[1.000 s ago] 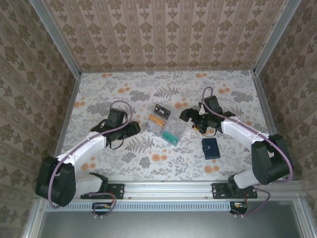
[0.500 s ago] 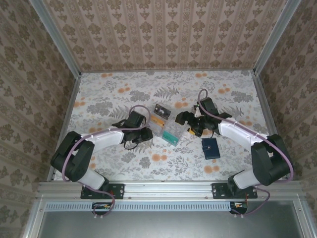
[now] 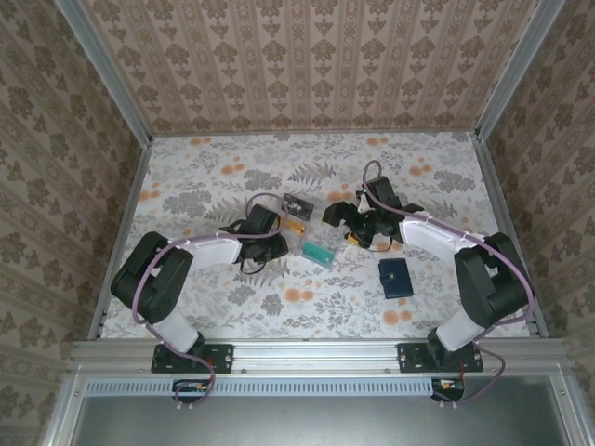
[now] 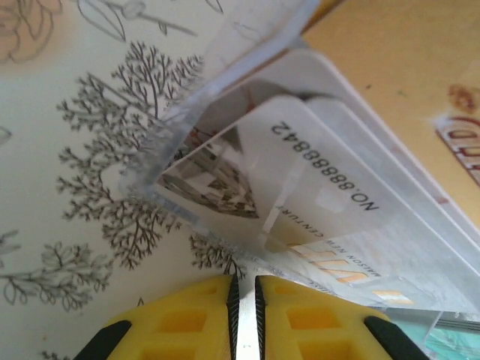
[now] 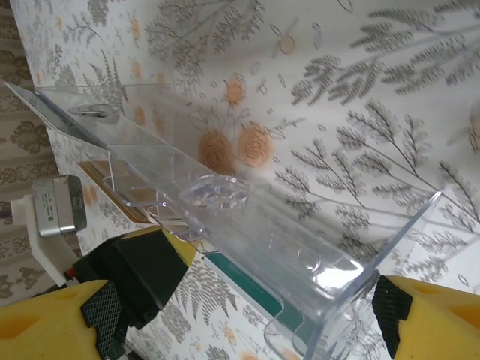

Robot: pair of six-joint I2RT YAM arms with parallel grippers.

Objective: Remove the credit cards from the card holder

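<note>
On the tabletop (image 3: 214, 177), your left arm has swung in over the last second from well out at 9 o'clock and now reaches the clear holder (image 5: 247, 217) near the middle. Your right arm has crept up against the holder's 3 o'clock side. The holder itself has hardly shifted. The navy wallet (image 3: 397, 277) lies shut and untouched, well apart at 4 o'clock from the holder.

The cards (image 4: 322, 187) are still in the holder. In the left wrist view you can see pale ones stacked behind its clear corner, with an orange one at 1 o'clock. From above, a teal one shows at the holder's 5 o'clock end.

Your left fingers (image 4: 242, 289) have gone from half spread to nearly pressed together, with only a thin slit left, right at the holder's 6 o'clock edge in that view. Whether a card edge or the clear wall sits in that slit, I cannot tell.

Your right fingers (image 5: 266, 296) stay spread wide, one on either side of the holder. I cannot tell if they press on it.

You look to be at the first pinch with the holder steadied, and no card is out yet
</note>
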